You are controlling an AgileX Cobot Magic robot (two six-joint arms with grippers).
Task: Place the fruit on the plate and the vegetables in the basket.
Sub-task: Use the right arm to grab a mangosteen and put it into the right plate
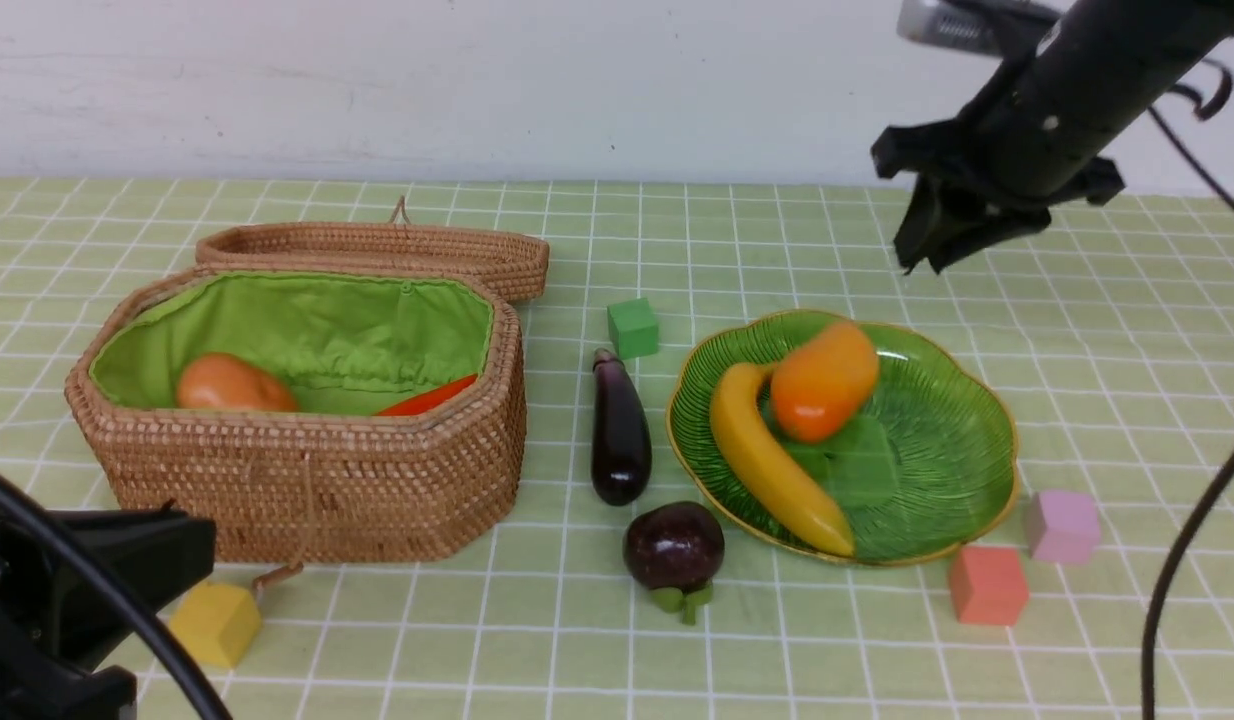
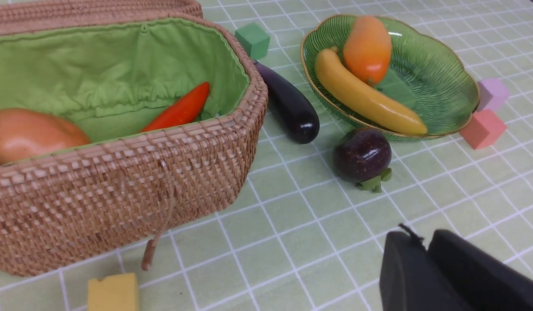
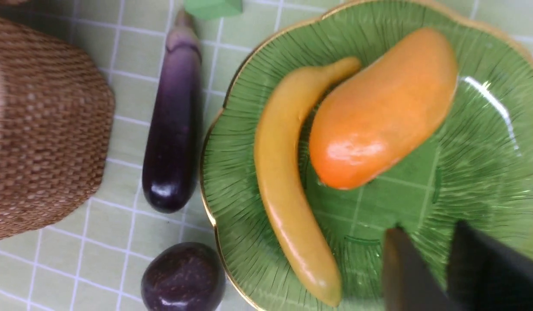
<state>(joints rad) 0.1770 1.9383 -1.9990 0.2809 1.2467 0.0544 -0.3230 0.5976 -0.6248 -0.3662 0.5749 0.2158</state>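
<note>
The banana [image 1: 772,465] and the orange mango [image 1: 822,380] lie on the green plate [image 1: 937,440]. On the cloth left of the plate sits the round purple mangosteen [image 1: 674,545], with the eggplant [image 1: 619,430] lying just behind it. The potato [image 1: 232,385] and red pepper [image 1: 427,397] rest inside the open basket [image 1: 307,480]. My right gripper [image 1: 922,255] hangs above the plate's far edge; its jaws [image 3: 422,233] stand a little apart with nothing between them. My left gripper [image 2: 422,235] is shut and empty, high at the near left, in front of the basket.
A green cube [image 1: 633,327] stands behind the eggplant. A salmon cube [image 1: 987,585] and a pink cube [image 1: 1062,525] sit by the plate's near right rim. A yellow cube [image 1: 215,622] lies before the basket, whose lid [image 1: 377,250] lies open behind it.
</note>
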